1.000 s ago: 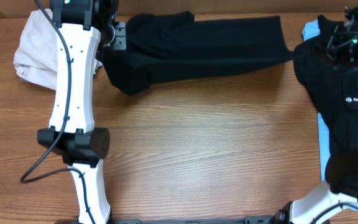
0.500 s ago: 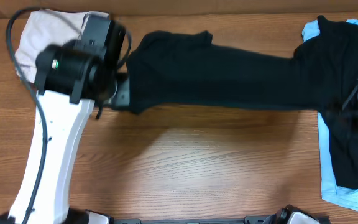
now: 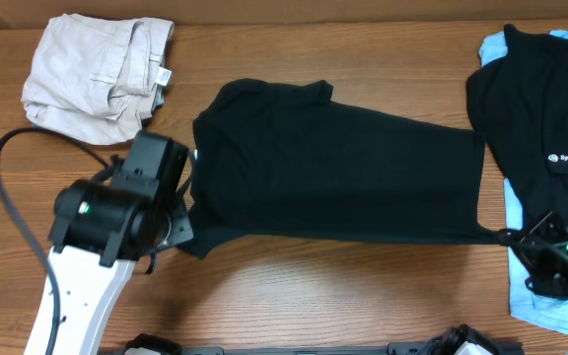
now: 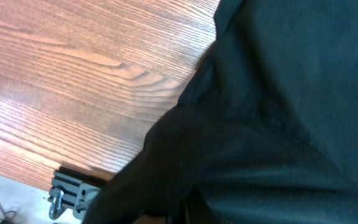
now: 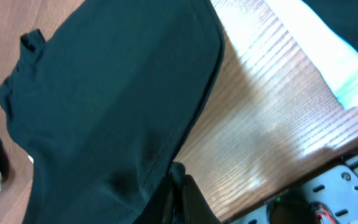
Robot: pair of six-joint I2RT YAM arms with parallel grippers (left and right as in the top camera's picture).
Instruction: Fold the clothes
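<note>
Rail: a slotted metal bar [image 4: 73, 190] ran along the near edge of the table [image 3: 343, 296]; both wrist cameras caught it close up.
Left gripper [image 3: 177, 233]: closed on the near left corner of the black T-shirt [image 3: 333, 173]. From overhead the left arm [image 3: 77, 296] and its black wrist housing covered the jaws. In the left wrist view, black cloth [image 4: 278, 93] draped over the lens foreground and hid the fingers.
Right gripper [image 3: 509, 237]: clamped on the near right corner of the same shirt. The right wrist view showed the hem running down into the closed jaws [image 5: 178, 186].
Black T-shirt: spread flat and wide across the middle of the table between the two grippers, sleeves toward the left.
Cable [image 3: 8, 197]: a black loop on the wood to the left of the left arm.
Right pile: a black shirt with a white logo [image 3: 535, 108] lay on a light-blue garment [image 3: 545, 311] at the right edge, just beside the T-shirt; whether they touched could not be told.
Far left: beige trousers [image 3: 92, 79] lay crumpled, apart from the T-shirt.
Only overhead: the logo.
Overhead and right wrist: bare wood [image 5: 260, 130] between the T-shirt's edge [image 5: 104, 106] and the pale garment [image 5: 328, 56].
</note>
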